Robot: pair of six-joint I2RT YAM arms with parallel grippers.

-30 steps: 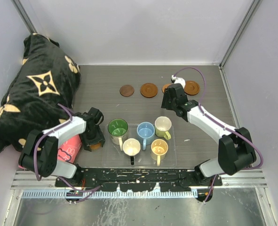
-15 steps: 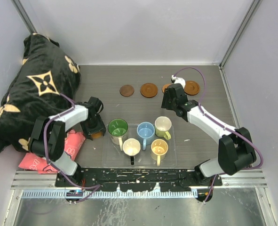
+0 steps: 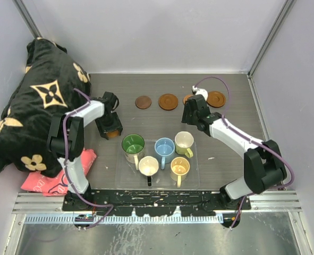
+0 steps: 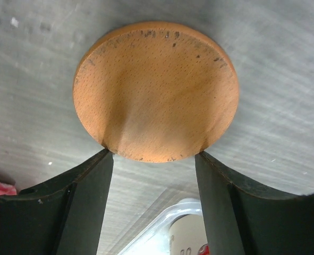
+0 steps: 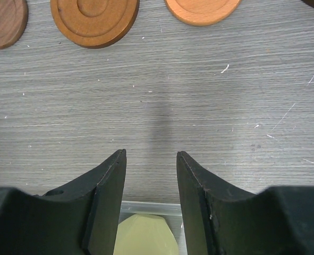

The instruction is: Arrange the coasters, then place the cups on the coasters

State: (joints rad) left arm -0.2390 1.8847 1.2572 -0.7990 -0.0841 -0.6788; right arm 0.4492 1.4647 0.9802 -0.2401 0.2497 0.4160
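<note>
My left gripper (image 3: 110,126) is part open at an orange coaster (image 4: 155,90), its fingertips (image 4: 104,159) against the disc's near edge just above the table, left of the cups. Three more coasters lie in a far row: dark brown (image 3: 143,102), ringed orange-brown (image 3: 168,101) and one at the right end (image 3: 216,99). A lighter orange one (image 5: 202,11) is half hidden by my right gripper (image 3: 191,114), which hangs open and empty over bare table. The green (image 3: 133,144), blue (image 3: 164,147), cream (image 3: 184,141), black-and-white (image 3: 149,166) and yellow (image 3: 180,167) cups stand grouped on a clear tray.
The clear plastic tray (image 3: 196,170) under the cups sits near the arm bases. A black cloth bag with a tan flower pattern (image 3: 40,106) fills the left side, with a pink packet (image 3: 45,180) below it. Walls close in the far and side edges.
My left gripper has pushed the orange coaster away from the near edge toward the far side, past the green cup. The right arm has barely moved.
</note>
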